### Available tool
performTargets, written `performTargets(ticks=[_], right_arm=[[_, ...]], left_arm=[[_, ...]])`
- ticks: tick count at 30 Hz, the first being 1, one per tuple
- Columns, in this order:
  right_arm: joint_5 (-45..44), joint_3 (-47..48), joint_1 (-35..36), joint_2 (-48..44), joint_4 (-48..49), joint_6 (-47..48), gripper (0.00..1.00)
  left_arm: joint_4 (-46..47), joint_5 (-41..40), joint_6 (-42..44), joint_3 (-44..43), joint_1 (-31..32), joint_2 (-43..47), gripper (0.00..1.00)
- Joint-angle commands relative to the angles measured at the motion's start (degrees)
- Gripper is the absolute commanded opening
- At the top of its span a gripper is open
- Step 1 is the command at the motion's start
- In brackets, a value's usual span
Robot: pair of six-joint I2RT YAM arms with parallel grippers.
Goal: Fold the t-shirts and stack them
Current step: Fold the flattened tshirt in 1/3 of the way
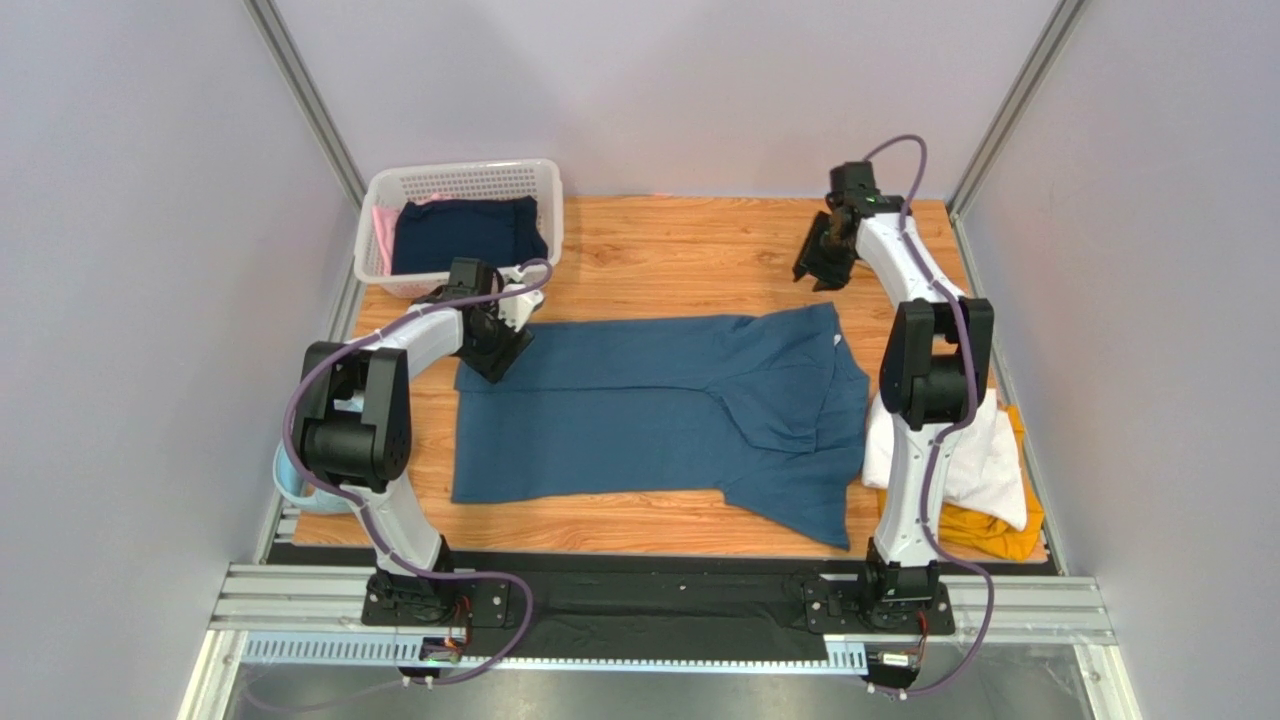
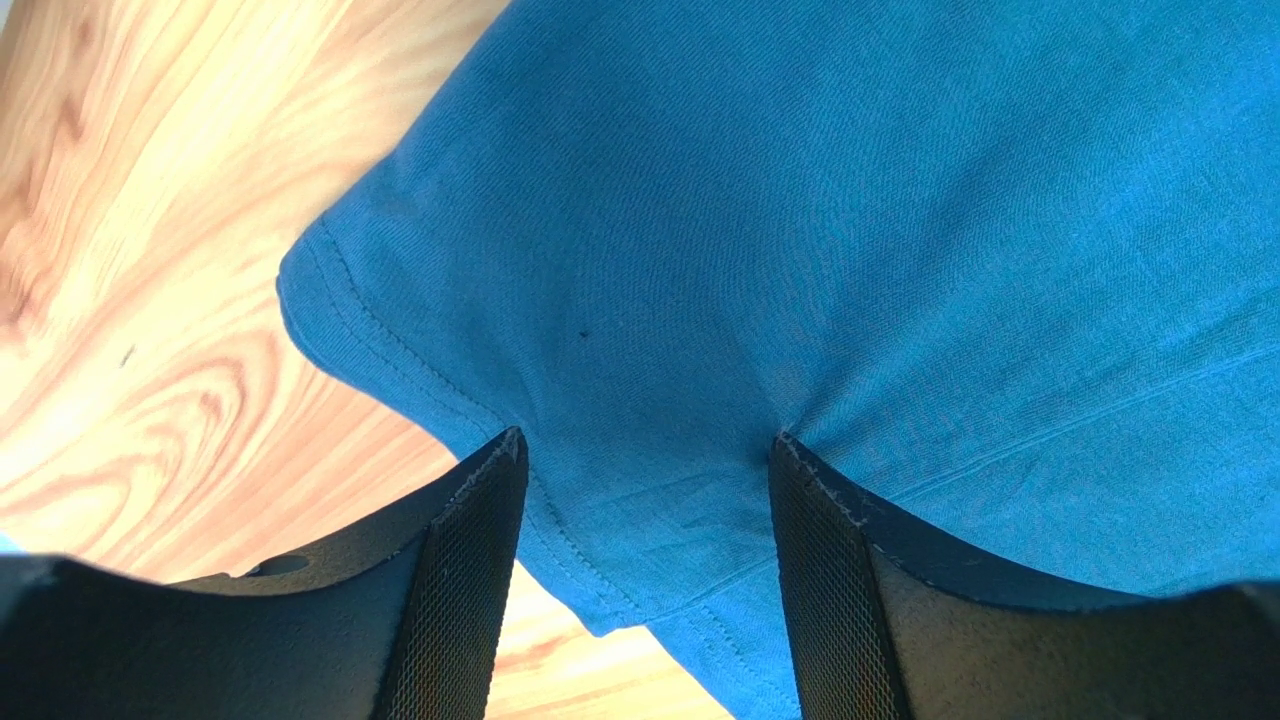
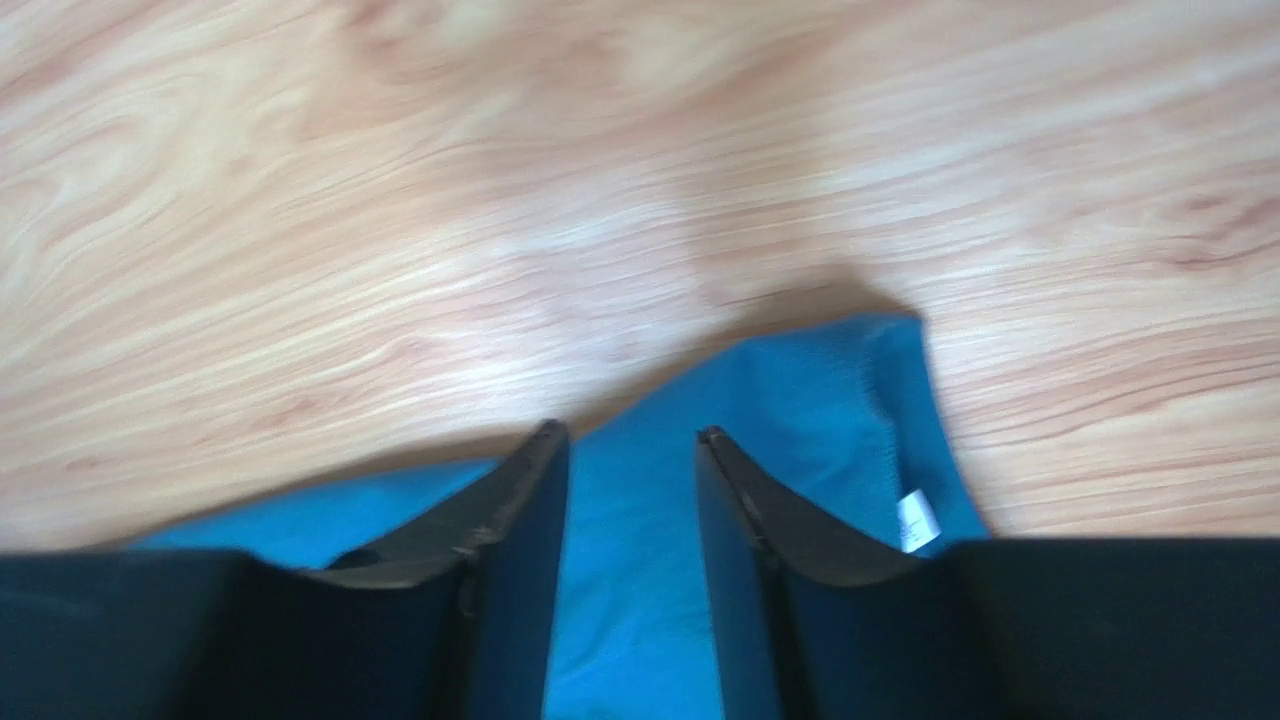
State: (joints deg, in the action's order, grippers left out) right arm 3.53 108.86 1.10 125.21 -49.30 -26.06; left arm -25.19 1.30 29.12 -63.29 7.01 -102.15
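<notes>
A large teal-blue t-shirt (image 1: 661, 413) lies spread on the wooden table, its right part folded over itself. My left gripper (image 1: 493, 353) is at the shirt's far left corner. In the left wrist view its jaws (image 2: 646, 443) are open, with both tips set on the cloth (image 2: 842, 225) just inside the stitched hem. My right gripper (image 1: 819, 270) hangs above bare wood beyond the shirt's far right corner. The blurred right wrist view shows its jaws (image 3: 628, 435) open with nothing between them, and the shirt's corner (image 3: 812, 405) with a small white label below. A folded white t-shirt (image 1: 984, 458) lies on a mustard-yellow one (image 1: 999, 533) at the right edge.
A white lattice basket (image 1: 458, 183) at the far left holds a dark navy garment (image 1: 469, 233) and something pink. A pale-blue rounded item (image 1: 286, 477) shows at the table's left edge beside the left arm. Bare wood (image 1: 676, 255) lies between the basket and the right gripper.
</notes>
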Motion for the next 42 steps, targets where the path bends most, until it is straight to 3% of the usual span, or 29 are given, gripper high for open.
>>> performTargets(ticks=[1,3,7,13,16,21,31,42], right_arm=[[-7.83,2.51,10.11,-6.1,-3.08,6.28,0.46],[-11.08,0.32,13.99,-10.76,-4.57,7.77,0.49],[-22.66,-8.29,28.38,-19.2,-7.91,10.68,0.51],[-24.45,-26.75,39.31,-29.05,-6.69,8.4,0.46],[-26.02,-33.0,41.69,-30.99,-5.46,7.08,0.4],[-26.12,-38.63,42.93,-30.38,-3.35,6.29,0.4],[-25.41,-41.0,46.79,-26.16,-0.89,6.38,0.38],[-26.21,-40.66,44.34,-22.11,2.36,7.17,0.34]], left_arm=[[1.02,-1.12,2.08,2.47,-2.52,3.09,0.66],[0.32,-1.12,1.73,2.47,-2.96,4.06,0.66],[-0.91,0.28,0.15,2.47,-2.87,6.78,0.66],[-2.76,3.0,-1.7,1.85,-2.87,8.63,0.65],[-3.11,3.36,-1.44,2.11,-2.87,9.07,0.65],[-3.37,3.53,-1.35,1.94,-2.87,9.78,0.64],[-4.69,4.5,-2.4,-0.52,-2.35,8.63,0.64],[-4.78,3.45,-1.53,-0.09,-2.26,8.72,0.63]])
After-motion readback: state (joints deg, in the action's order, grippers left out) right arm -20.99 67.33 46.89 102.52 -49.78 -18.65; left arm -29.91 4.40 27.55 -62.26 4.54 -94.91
